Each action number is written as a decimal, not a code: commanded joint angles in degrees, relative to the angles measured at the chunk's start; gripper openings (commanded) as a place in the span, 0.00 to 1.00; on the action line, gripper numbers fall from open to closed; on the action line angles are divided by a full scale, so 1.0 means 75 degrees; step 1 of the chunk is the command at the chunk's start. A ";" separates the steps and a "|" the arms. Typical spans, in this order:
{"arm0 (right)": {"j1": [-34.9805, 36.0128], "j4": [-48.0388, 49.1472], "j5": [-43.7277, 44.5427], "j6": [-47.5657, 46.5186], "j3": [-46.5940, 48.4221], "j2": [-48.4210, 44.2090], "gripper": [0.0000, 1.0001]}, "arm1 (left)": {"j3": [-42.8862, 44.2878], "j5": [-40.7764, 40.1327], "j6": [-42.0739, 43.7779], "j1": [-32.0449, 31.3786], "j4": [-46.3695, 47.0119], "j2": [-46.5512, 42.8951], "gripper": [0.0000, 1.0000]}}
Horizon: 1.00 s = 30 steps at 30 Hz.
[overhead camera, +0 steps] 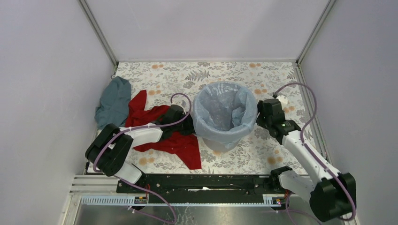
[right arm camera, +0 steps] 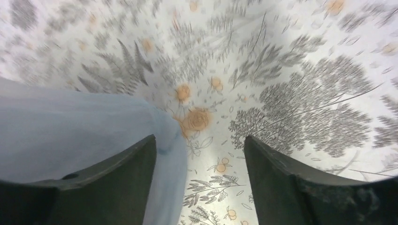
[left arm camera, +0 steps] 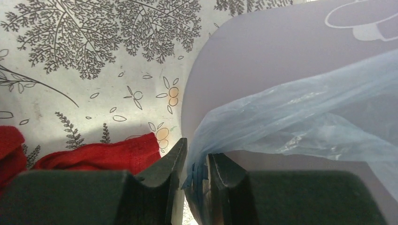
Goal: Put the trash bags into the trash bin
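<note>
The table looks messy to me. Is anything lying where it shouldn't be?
Yes. A red cloth lies crumpled beside the trash bin, partly under the left arm, and a teal-grey cloth is heaped farther left. The trash bag itself looks fine, draped over the bin's rim.

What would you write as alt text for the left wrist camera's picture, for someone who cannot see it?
The left gripper pinches the thin pale blue trash bag between its dark fingers, beside the smooth grey trash bin. A red cloth lies at lower left on the leaf-printed table.
</note>
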 commanded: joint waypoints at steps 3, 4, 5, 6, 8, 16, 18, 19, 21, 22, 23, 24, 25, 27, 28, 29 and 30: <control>-0.0101 -0.1366 0.1038 -0.0769 0.1680 -0.1078 0.88 | 0.0130 0.0323 0.0135 -0.0087 0.0486 -0.0236 0.25; -0.0099 -0.1540 0.1048 -0.0871 0.1955 -0.1115 0.93 | 0.0107 0.0360 0.0107 -0.0090 0.0606 -0.0206 0.26; -0.0107 -0.1677 0.1074 -0.1020 0.2263 -0.1136 0.94 | 0.0074 0.0389 0.0061 -0.0085 0.0674 -0.0188 0.28; -0.0099 -0.1838 0.1164 -0.1162 0.2603 -0.1139 0.97 | 0.0044 0.0419 0.0020 -0.0090 0.0757 -0.0169 0.30; -0.0098 -0.2192 0.1469 -0.1509 0.3387 -0.1050 0.99 | -0.0005 0.0477 -0.0018 -0.0091 0.0901 -0.0149 0.37; -0.0101 -0.2859 0.0454 -0.3046 0.5920 -0.0689 1.00 | -0.0055 0.0477 0.0222 -0.0091 0.0859 -0.0390 0.49; -0.0098 -0.2979 -0.1165 -0.3375 0.6480 -0.0368 1.00 | -0.0074 0.0427 0.0285 -0.0091 0.0768 -0.0513 0.52; -0.0099 -0.3095 -0.2017 -0.3355 0.6757 -0.0092 1.00 | -0.0069 0.0401 0.0311 -0.0091 0.0704 -0.0591 0.54; 0.0033 -0.3391 -0.3485 -0.3081 0.7267 0.0532 1.00 | -0.0047 0.0322 0.0452 -0.0089 0.0476 -0.0769 0.58; 0.0259 -0.3358 -0.3887 -0.2934 0.7349 0.0753 1.00 | -0.0028 0.0259 0.0526 -0.0090 0.0347 -0.0860 0.60; 0.0707 -0.3285 -0.3927 -0.2887 0.7363 0.0930 1.00 | -0.0017 0.0204 0.0615 -0.0091 0.0208 -0.0964 0.62; 0.1264 -0.3302 -0.3636 -0.2953 0.7391 0.1102 1.00 | -0.0009 0.0116 0.0690 -0.0091 0.0056 -0.1063 0.64; 0.1927 -0.3346 -0.3152 -0.3057 0.7459 0.1302 1.00 | -0.0003 0.0044 0.0763 -0.0091 -0.0075 -0.1177 0.65; 0.2787 -0.3599 -0.2286 -0.3180 0.7632 0.1813 1.00 | -0.0018 -0.0063 0.0868 -0.0089 -0.0287 -0.1353 0.66; 0.2976 -0.3729 -0.1928 -0.3102 0.7675 0.2144 0.99 | -0.0018 -0.0102 0.0905 -0.0091 -0.0374 -0.1426 0.66; 0.3055 -0.3784 -0.1589 -0.3021 0.7642 0.2307 0.97 | -0.0018 -0.0130 0.0932 -0.0088 -0.0440 -0.1480 0.66; 0.3096 -0.3820 -0.1189 -0.2964 0.7534 0.2402 0.93 | -0.0027 -0.0151 0.0957 -0.0090 -0.0485 -0.1529 0.66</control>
